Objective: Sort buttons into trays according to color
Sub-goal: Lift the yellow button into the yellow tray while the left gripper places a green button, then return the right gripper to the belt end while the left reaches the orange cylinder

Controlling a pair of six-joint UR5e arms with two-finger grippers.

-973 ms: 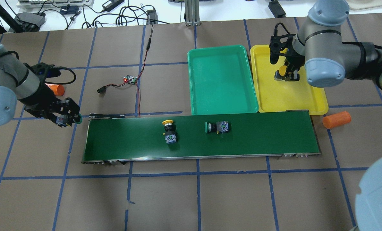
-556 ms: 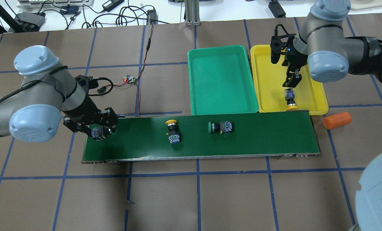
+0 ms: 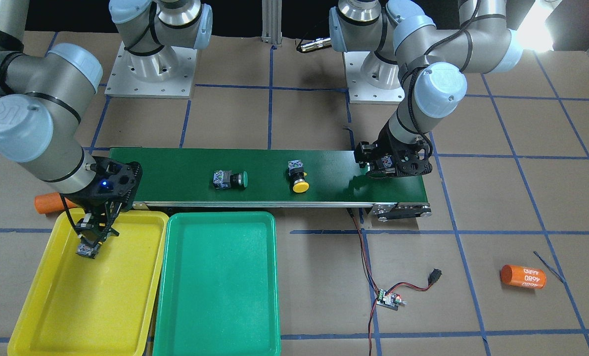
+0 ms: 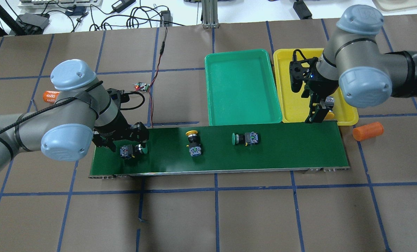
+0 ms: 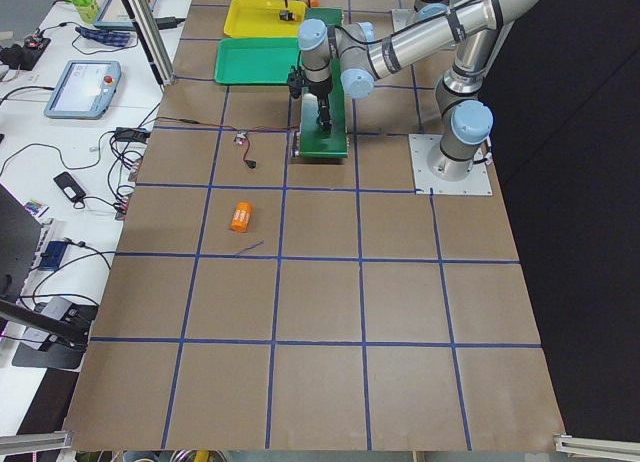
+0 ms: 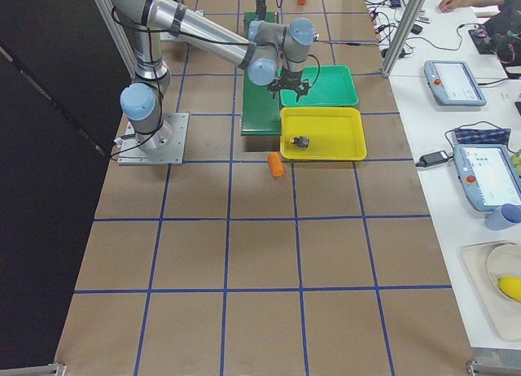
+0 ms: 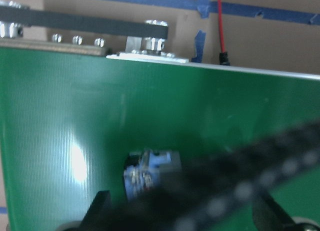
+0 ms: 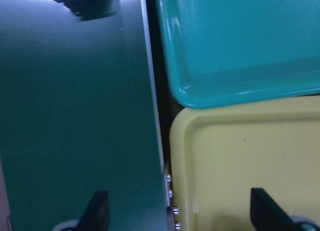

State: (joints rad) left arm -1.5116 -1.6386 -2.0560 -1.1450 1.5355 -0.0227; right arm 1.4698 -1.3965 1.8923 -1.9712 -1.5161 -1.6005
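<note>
My left gripper (image 4: 133, 147) is open and low over the left end of the dark-green conveyor belt (image 4: 292, 147). A green button (image 4: 134, 151) lies on the belt between its fingers, cap pointing right. A yellow button (image 4: 193, 141) and a second green button (image 4: 245, 138) lie further along the belt. My right gripper (image 4: 317, 113) is open and empty over the near edge of the yellow tray (image 4: 289, 87). Another yellow button (image 4: 329, 110) lies in that tray beside it, also seen in the front view (image 3: 85, 249). The green tray (image 4: 241, 87) holds nothing.
One orange cylinder (image 4: 367, 130) lies right of the belt's end, another (image 4: 50, 96) behind my left arm. A small circuit board (image 4: 141, 86) with red and black wires lies behind the belt's left end. The two trays touch the belt's far edge.
My left arm carried the green button from just left of the belt onto the belt and opened. My right gripper let the yellow button go in the yellow tray. The belt's buttons drifted right.
</note>
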